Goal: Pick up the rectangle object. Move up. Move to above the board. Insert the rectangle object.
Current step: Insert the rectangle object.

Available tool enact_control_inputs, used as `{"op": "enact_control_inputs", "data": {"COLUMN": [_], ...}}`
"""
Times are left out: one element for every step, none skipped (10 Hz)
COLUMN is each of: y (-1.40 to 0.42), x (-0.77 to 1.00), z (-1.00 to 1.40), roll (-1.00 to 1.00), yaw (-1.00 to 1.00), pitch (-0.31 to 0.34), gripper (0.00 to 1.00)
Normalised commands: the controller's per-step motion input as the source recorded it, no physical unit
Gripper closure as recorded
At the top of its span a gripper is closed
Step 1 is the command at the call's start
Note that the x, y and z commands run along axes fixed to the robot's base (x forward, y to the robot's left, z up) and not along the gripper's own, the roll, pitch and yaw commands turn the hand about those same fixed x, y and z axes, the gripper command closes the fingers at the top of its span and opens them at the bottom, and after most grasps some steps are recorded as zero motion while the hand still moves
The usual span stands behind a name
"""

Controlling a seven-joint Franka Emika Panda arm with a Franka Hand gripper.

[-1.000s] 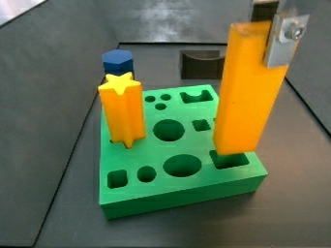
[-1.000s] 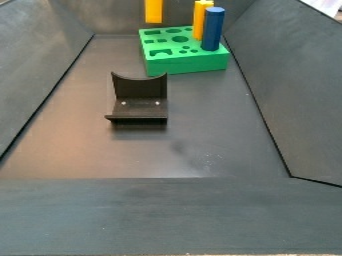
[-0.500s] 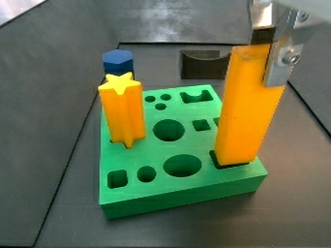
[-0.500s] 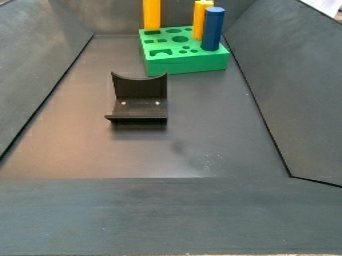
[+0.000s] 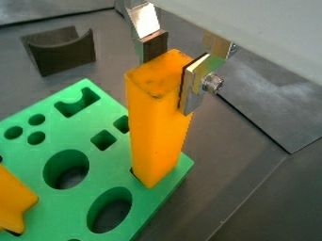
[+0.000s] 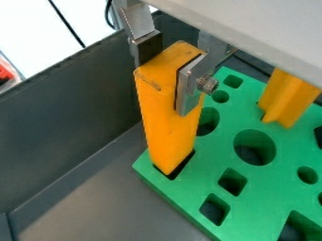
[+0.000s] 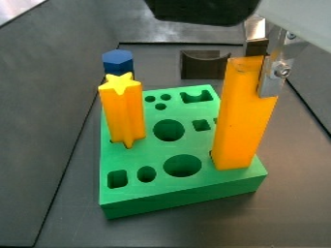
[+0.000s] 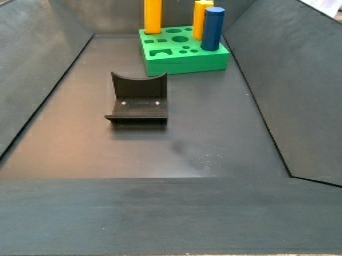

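Note:
The rectangle object [image 7: 243, 107] is a tall orange bar held slightly tilted with its foot at the mouth of a corner hole of the green board [image 7: 142, 199]. It also shows in both wrist views [image 5: 160, 122] [image 6: 168, 118] and, far off, in a side view [image 8: 152, 12]. My gripper [image 5: 174, 75] [image 6: 168, 83] straddles the bar's top. One finger [image 5: 198, 80] lies close along the bar's side; the other finger [image 5: 151, 33] lies close along the opposite side. The jaws look closed on the bar. In a side view the gripper [image 7: 262, 68] sits at the bar's upper end.
A yellow-orange star-topped post [image 7: 123, 111] and a blue hexagonal block [image 7: 118, 61] stand in the board's far side holes. The dark fixture [image 8: 138, 98] sits on the floor away from the board [image 8: 181, 50]. Sloped dark walls [image 8: 40, 90] enclose the floor.
The bar has gone from tilted and raised over the corner hole to lower at its mouth, still tilted. The gripper has moved down with the bar and stayed closed.

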Motion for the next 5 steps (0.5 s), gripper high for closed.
{"op": "enact_control_inputs", "data": {"y": [0.00,0.04,0.23,0.25,0.25], "x": [-0.09,0.00,0.00,0.00,0.11], "z": [-0.38,-0.37,-0.33,-0.28,-0.22], "roll": [0.00,0.00,0.00,0.04,0.02], "yaw": [0.25,0.25,0.32,0.34,0.26], "pitch": [-0.123,-0.134,-0.090,-0.024,0.000], "gripper": [1.00,1.00,1.00,1.00,1.00]}}
